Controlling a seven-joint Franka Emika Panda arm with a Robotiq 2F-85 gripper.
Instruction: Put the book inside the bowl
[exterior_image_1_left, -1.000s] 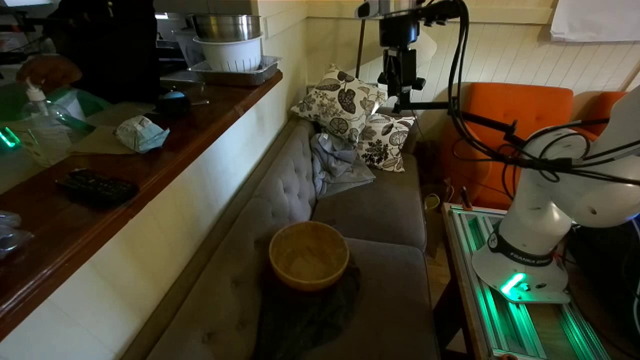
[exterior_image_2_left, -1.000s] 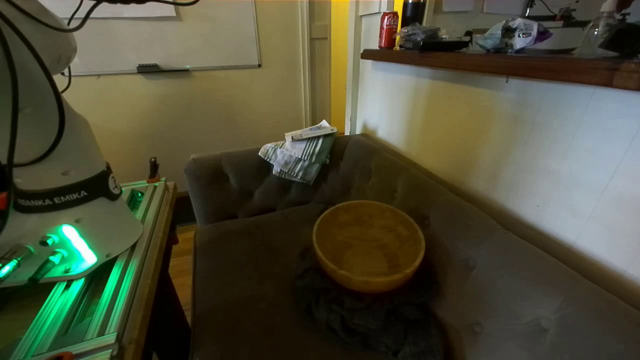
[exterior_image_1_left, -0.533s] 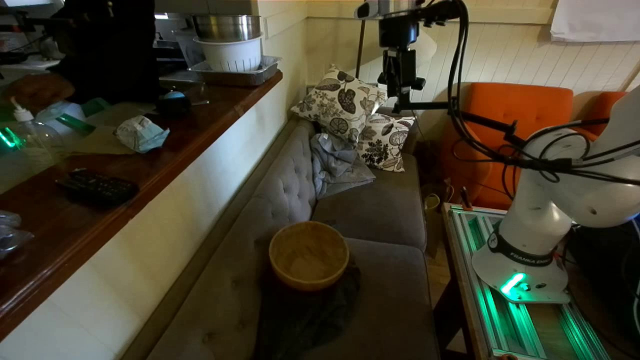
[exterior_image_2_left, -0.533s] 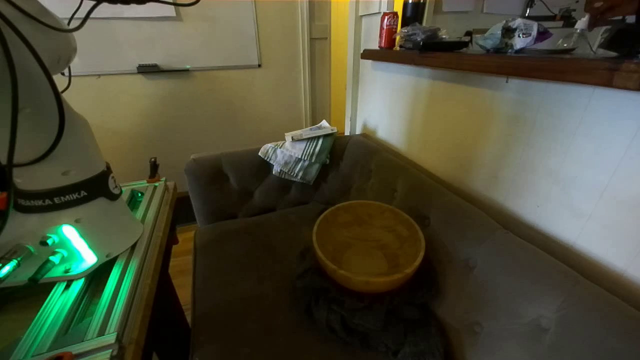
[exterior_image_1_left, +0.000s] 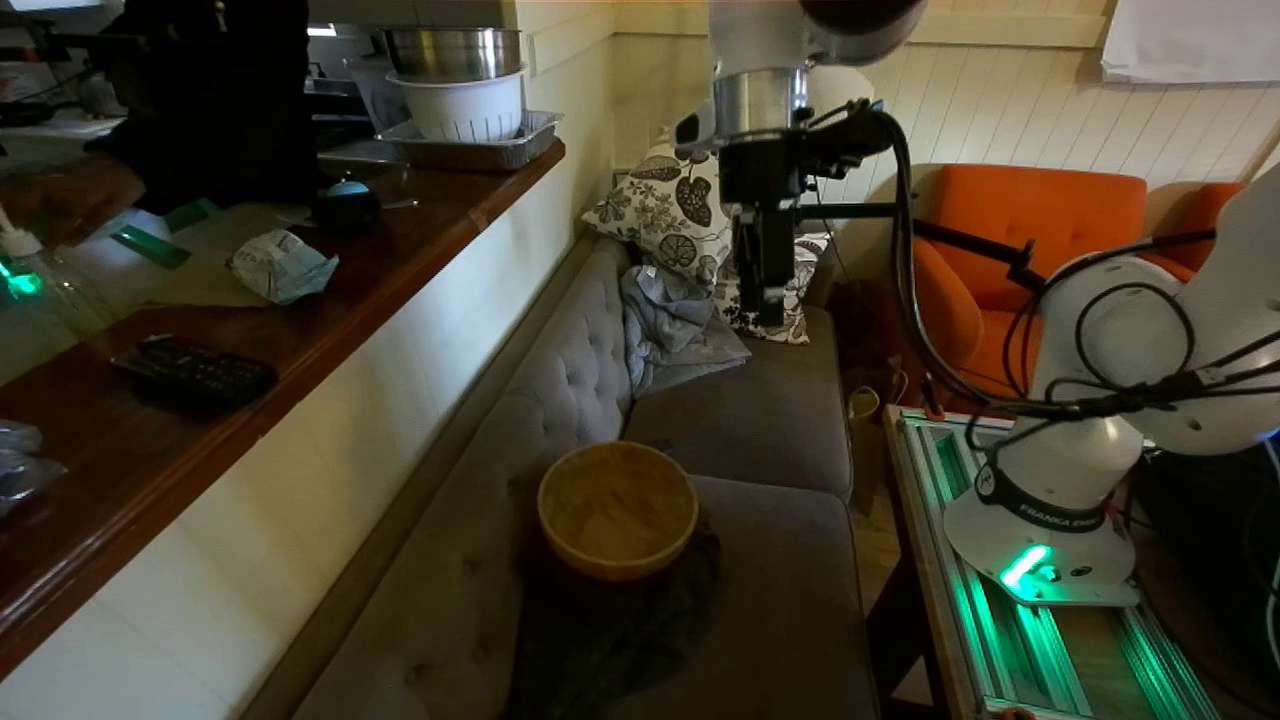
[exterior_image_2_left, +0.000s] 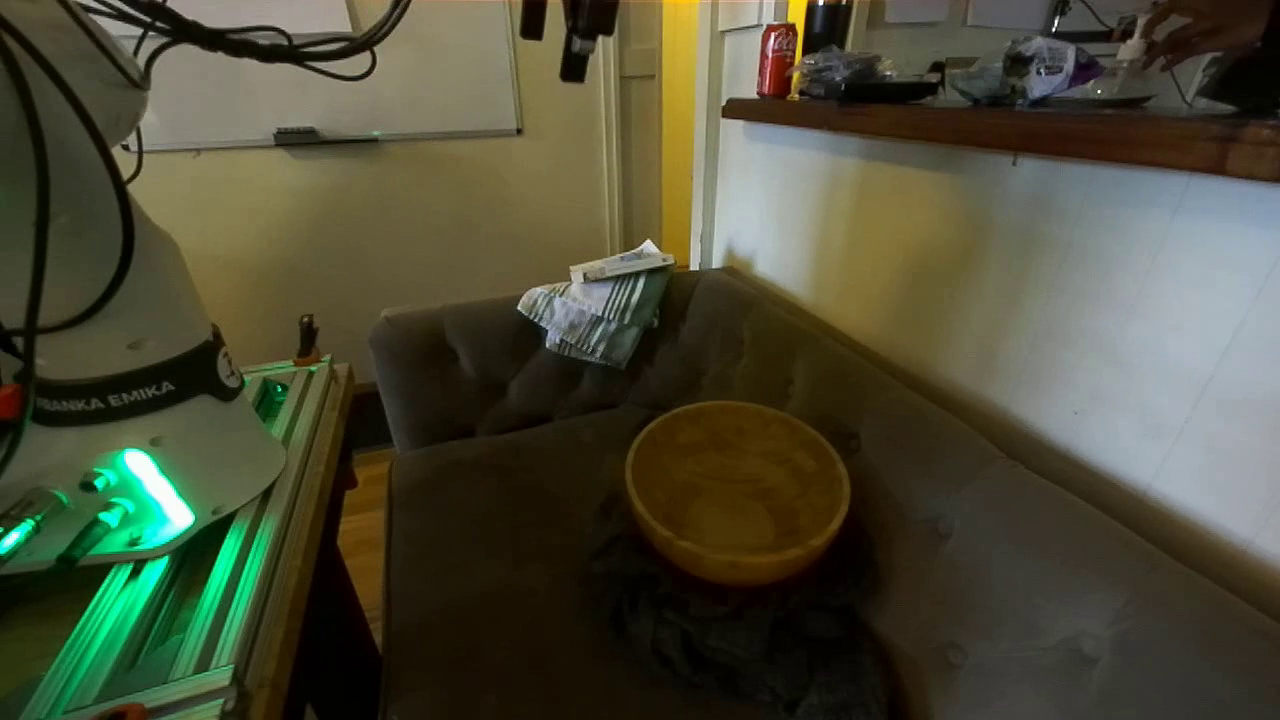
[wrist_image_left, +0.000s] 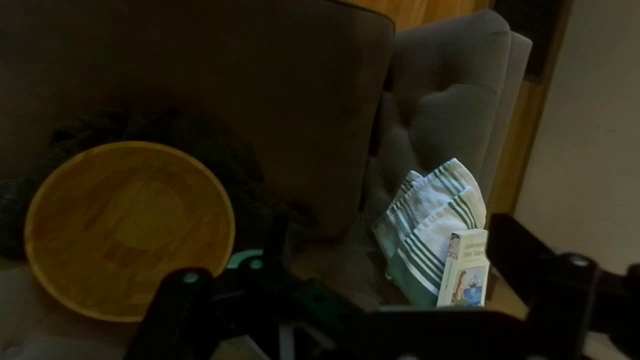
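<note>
The book (exterior_image_2_left: 622, 264) is a small whitish booklet lying on a striped towel on top of the sofa's arm. In the wrist view the book (wrist_image_left: 465, 270) shows its printed cover, partly covered by my gripper. The tan wooden bowl (exterior_image_1_left: 618, 512) sits on a dark cloth on the sofa seat and holds nothing. The bowl also shows in an exterior view (exterior_image_2_left: 738, 490) and at the left of the wrist view (wrist_image_left: 130, 225). My gripper (wrist_image_left: 390, 225) is open and empty, its fingers wide apart. It hangs high above the sofa (exterior_image_1_left: 765, 305), well away from book and bowl.
The green-and-white striped towel (exterior_image_2_left: 600, 320) hangs over the sofa's arm (exterior_image_2_left: 470, 365). A wooden counter (exterior_image_1_left: 450, 250) with a remote (exterior_image_1_left: 195, 375) and other items runs along the sofa's back. A person stands behind it. Patterned cushions (exterior_image_1_left: 690, 210) lie at the sofa's far end.
My arm has swung and lowered, so the gripper hangs lower and its fingertips now show at the top of an exterior view. The person's hand and pump bottle moved. Book and bowl stayed.
</note>
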